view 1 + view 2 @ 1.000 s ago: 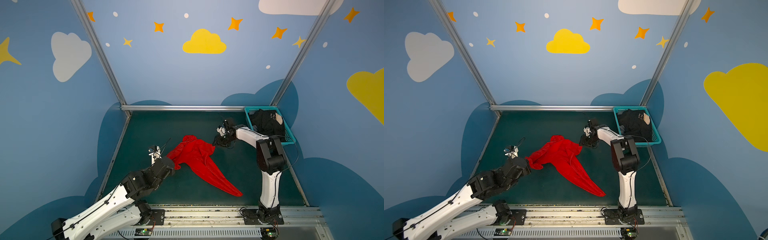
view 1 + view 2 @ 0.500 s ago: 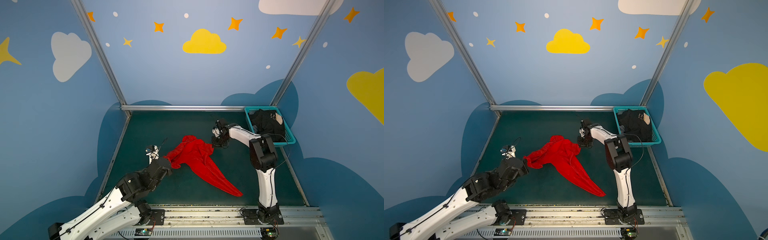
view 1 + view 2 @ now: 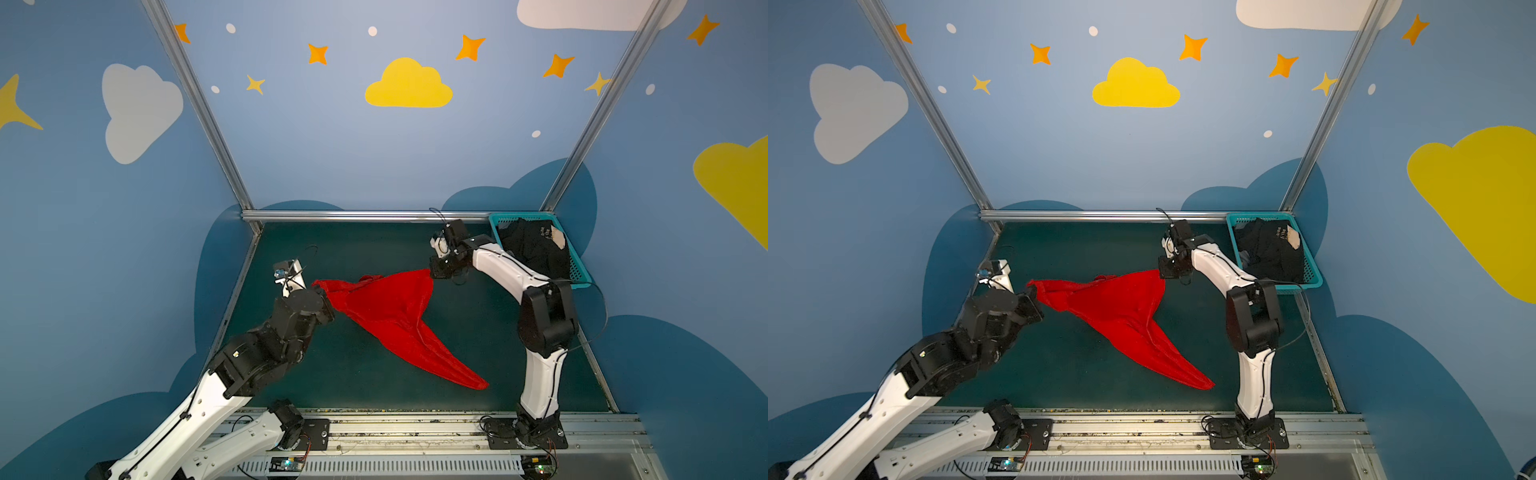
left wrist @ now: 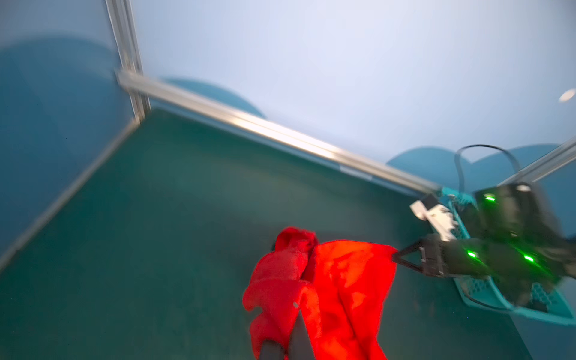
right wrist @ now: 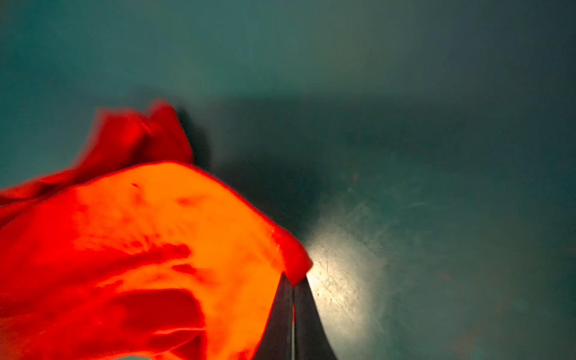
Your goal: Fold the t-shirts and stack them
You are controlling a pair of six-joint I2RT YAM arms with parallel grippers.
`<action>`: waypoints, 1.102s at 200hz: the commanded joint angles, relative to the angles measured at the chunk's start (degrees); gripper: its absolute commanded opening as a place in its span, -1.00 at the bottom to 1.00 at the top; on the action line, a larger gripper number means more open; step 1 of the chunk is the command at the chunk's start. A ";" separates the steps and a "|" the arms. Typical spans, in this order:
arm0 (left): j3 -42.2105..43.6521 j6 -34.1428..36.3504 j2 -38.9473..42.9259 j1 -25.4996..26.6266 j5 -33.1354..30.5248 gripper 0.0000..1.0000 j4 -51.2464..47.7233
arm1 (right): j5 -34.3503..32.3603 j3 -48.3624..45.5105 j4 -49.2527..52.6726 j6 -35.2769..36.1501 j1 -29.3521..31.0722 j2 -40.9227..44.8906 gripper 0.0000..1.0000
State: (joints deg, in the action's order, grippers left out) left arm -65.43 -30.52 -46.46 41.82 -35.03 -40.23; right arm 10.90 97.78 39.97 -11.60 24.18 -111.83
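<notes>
The red t-shirt (image 3: 388, 309) (image 3: 1121, 307) hangs stretched between my two grippers over the green table, and its long tail trails down to the front right. My left gripper (image 3: 326, 297) (image 3: 1034, 295) is shut on the shirt's left corner (image 4: 280, 299). My right gripper (image 3: 434, 272) (image 3: 1165, 272) is shut on the right corner (image 5: 293, 268). Black t-shirts (image 3: 534, 251) (image 3: 1271, 249) with pale lettering and a beige patch lie piled in the teal basket (image 3: 579, 274) (image 3: 1310, 276) at the back right.
The green table (image 3: 374, 386) is walled by blue panels on three sides, with a metal rail (image 3: 353, 215) along the back. The right arm's elbow (image 3: 546, 320) stands just in front of the basket. The arm bases sit on the front rail.
My right gripper closed on the red shirt's right corner and lifted it. My left gripper pulled its corner leftward. The shirt went from a crumpled heap to a spread, stretched sheet.
</notes>
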 commanded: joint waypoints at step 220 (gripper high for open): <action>-30.45 31.73 -11.98 -8.08 6.97 -0.90 11.67 | -6.95 -4.45 -11.36 8.52 -4.74 38.13 -1.00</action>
State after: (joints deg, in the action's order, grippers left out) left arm -95.42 -2.96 -52.38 34.11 -27.49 -29.74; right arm 5.26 92.29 30.17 -4.05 19.70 -69.12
